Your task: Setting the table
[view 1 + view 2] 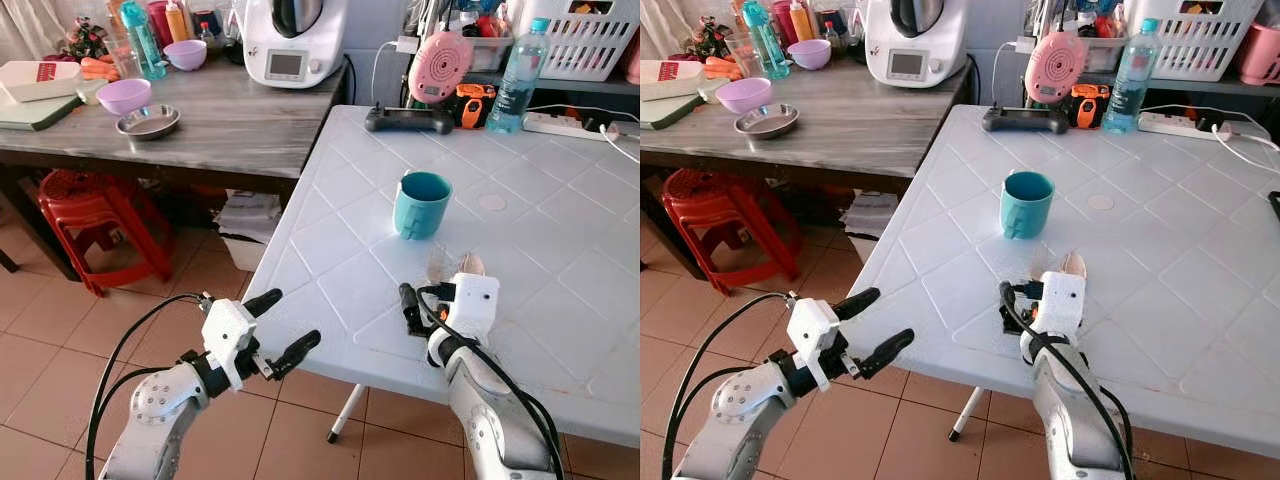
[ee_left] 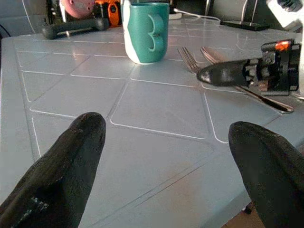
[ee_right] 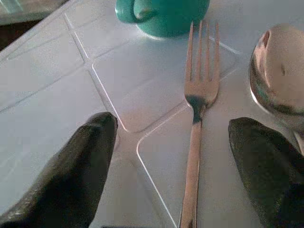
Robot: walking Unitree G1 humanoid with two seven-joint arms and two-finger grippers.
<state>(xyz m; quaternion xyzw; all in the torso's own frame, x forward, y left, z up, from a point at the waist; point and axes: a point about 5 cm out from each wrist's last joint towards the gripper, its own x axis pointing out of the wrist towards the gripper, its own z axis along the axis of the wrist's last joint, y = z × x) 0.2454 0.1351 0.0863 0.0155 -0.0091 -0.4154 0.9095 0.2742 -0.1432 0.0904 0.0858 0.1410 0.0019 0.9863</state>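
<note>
Progress: the teal mug [image 1: 421, 204] stands upright on the white counter [image 1: 330, 210], and a fork [image 3: 195, 118] and spoon [image 3: 278, 71] lie side by side just in front of it, toward the robot. By my judgement one place is partly laid; no plate shows at that spot, so more is left to bring.
Side counter: far left, a wooden counter [image 1: 240, 130] carries a lilac bowl [image 1: 124, 96] and a steel dish [image 1: 148, 122], perhaps the next things to fetch, though that is a guess.
Left tool: the left tool [image 1: 282, 325] reaches in over the white counter's near left corner, just above the top, fingers spread wide, holding nothing.
Left arm pose: forearm bent inward, wrist aimed across the counter toward the mug.
Right tool: the right tool [image 3: 171, 156] sits low over the counter, fingers wide apart on either side of the fork's handle, not gripping it; the spoon's bowl lies just beside one finger.
Right arm pose: reaching forward from below, wrist tipped down along the cutlery, pointing at the mug.
</note>
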